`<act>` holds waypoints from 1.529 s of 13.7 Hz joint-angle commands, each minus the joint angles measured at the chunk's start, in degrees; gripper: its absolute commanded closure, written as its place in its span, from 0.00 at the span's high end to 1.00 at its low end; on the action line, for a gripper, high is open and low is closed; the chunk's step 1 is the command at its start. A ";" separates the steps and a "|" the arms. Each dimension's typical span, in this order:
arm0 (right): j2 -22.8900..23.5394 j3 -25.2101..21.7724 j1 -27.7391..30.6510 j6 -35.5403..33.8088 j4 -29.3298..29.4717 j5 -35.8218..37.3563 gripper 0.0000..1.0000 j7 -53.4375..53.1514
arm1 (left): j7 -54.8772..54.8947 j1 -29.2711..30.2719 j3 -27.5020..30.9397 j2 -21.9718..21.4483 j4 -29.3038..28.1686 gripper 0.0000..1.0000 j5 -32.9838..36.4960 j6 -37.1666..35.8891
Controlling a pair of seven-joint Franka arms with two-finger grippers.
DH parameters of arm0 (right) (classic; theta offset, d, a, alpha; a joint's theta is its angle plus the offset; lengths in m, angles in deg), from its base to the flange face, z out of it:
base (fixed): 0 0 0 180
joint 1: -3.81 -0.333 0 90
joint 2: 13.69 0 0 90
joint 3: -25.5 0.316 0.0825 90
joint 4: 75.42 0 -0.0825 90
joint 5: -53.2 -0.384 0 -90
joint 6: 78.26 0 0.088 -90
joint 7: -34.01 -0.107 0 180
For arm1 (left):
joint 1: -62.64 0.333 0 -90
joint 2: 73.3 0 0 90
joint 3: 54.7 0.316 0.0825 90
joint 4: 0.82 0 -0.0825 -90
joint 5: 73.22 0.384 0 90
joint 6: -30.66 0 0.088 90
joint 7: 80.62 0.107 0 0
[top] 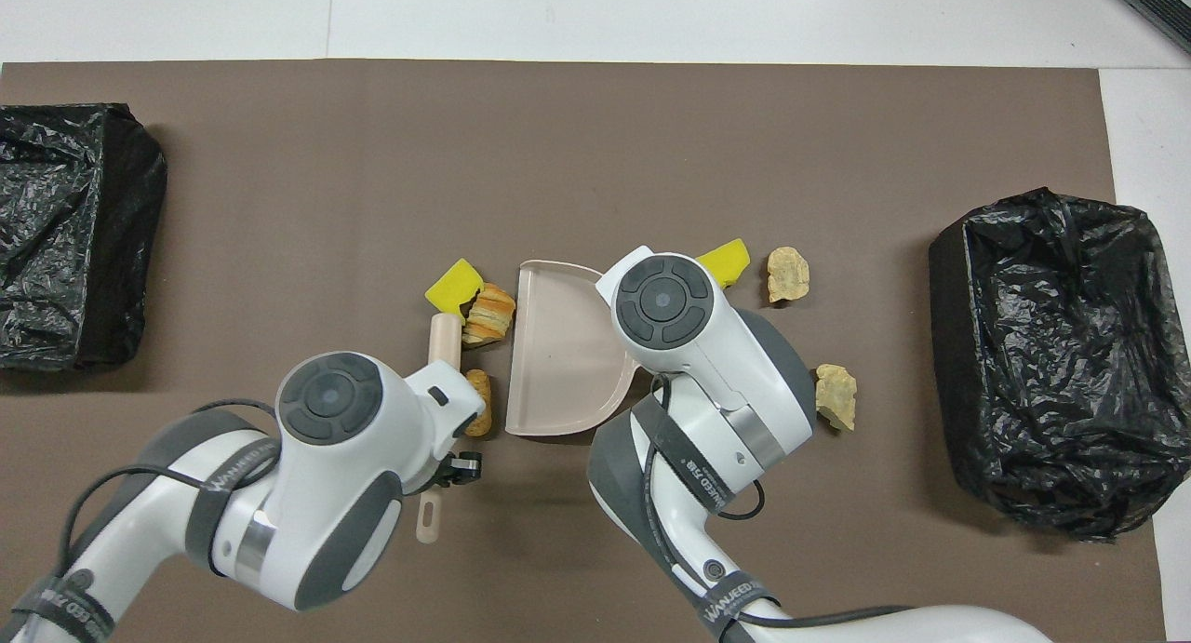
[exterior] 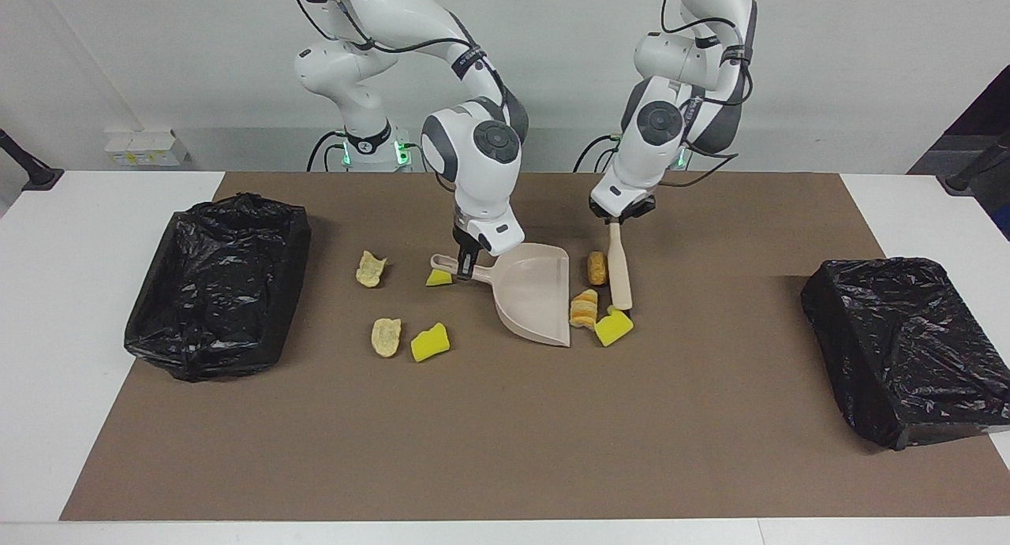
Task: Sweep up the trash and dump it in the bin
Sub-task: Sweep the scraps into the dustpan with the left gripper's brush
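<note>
Beside the dustpan [exterior: 536, 291] you see the left tool [exterior: 621, 218] clamped on the brush [exterior: 619, 270], three scraps [exterior: 585, 307] near its open edge. Right tool [exterior: 465, 267] grips the dustpan handle; four scraps [exterior: 430, 341] lie toward the right arm's bin [exterior: 219, 285].

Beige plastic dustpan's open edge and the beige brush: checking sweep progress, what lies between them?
Two bread-like scraps: striped orange one and brown roll, clearest in facing view.
</note>
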 commanded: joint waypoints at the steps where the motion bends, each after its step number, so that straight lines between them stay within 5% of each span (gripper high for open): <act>1: -1.61 0.49 0.54 1.49 -1.98 0.84 0.00 -1.00 | -5.50 -6.57 0.77 -0.36 0.37 0.00 -3.23 3.77; 7: -1.61 0.40 0.45 1.49 -1.98 0.84 0.00 -1.00 | -10.79 -9.67 1.30 -0.88 6.60 0.00 -3.42 0.38; 12: -1.61 0.40 0.45 1.49 -1.98 0.75 0.00 -1.00 | -0.29 2.42 1.56 -0.01 9.60 0.00 -2.80 -4.39; 17: -1.61 0.49 0.45 1.49 -1.98 0.75 0.00 -1.00 | 15.38 11.42 1.56 9.64 10.04 0.00 0.27 5.61; 21: -1.61 0.49 0.45 1.49 -1.98 0.66 0.00 -1.09 | 17.34 9.33 1.04 13.18 9.69 0.00 0.63 8.45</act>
